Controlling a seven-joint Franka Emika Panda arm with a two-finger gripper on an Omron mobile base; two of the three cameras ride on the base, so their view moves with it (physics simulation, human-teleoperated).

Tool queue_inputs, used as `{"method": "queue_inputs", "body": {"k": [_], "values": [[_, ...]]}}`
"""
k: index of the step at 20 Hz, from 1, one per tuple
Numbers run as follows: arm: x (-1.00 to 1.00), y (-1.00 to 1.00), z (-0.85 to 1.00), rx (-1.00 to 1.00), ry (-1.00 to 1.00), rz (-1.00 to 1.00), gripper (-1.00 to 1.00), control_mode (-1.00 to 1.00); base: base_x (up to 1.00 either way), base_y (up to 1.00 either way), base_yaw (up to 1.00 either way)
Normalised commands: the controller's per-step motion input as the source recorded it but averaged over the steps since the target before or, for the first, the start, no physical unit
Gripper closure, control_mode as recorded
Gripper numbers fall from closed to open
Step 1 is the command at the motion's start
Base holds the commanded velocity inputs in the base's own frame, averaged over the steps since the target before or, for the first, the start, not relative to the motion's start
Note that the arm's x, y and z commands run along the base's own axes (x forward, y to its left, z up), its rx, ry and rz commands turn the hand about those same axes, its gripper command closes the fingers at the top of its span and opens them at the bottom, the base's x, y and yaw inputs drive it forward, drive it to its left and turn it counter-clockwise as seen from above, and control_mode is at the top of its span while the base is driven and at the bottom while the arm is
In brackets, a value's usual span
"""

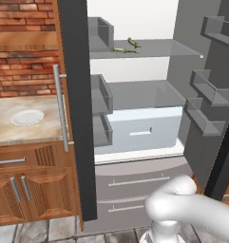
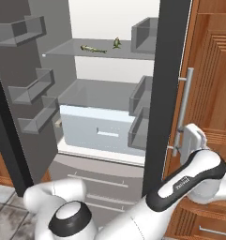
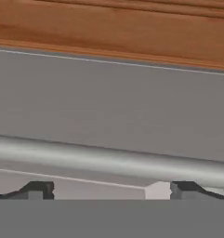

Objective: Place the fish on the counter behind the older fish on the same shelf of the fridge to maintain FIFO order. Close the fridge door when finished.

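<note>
while both fish [image 1: 126,50] lie on the shelf [image 1: 182,49], the released tool [image 3: 111,189] faces the door handle [image 3: 108,160].

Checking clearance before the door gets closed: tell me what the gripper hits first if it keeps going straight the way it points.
Most likely the silver bar handle of the right fridge door. The open gripper faces it in the hand view, fingertips apart just below the bar. How near it is cannot be judged.

Grey fridge [image 1: 149,109] with black door edges; beige marbled worktop [image 1: 21,130] at left carries a white plate [image 1: 27,117]; two seemingly olive-green fish [image 1: 133,43] on the grey shelf [image 1: 173,50].
</note>
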Motion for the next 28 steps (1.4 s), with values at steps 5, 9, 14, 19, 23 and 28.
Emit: {"method": "queue_inputs", "body": {"k": [5,9,14,19,23,28], "values": [[0.56,0.05,-0.3,0.0,0.04,0.39,-1.0,-1.0,0.0,0.0,0.0],[0.09,0.58,-0.12,0.0,0.0,0.34,-1.0,-1.0,0.0,0.0,0.0],[0.0,0.94,-0.01,-0.01,0.0,0.23,-1.0,-1.0,0.0,0.0,0.0],[0.0,1.0,0.0,-0.06,0.0,0.17,-1.0,-1.0,0.0,0.0,0.0],[0.0,1.0,0.0,-0.08,0.0,0.07,-1.0,-1.0,0.0,0.0,0.0],[0.09,0.96,0.09,-0.08,0.0,0.0,-1.0,-1.0,0.0,0.0,0.0]]}}
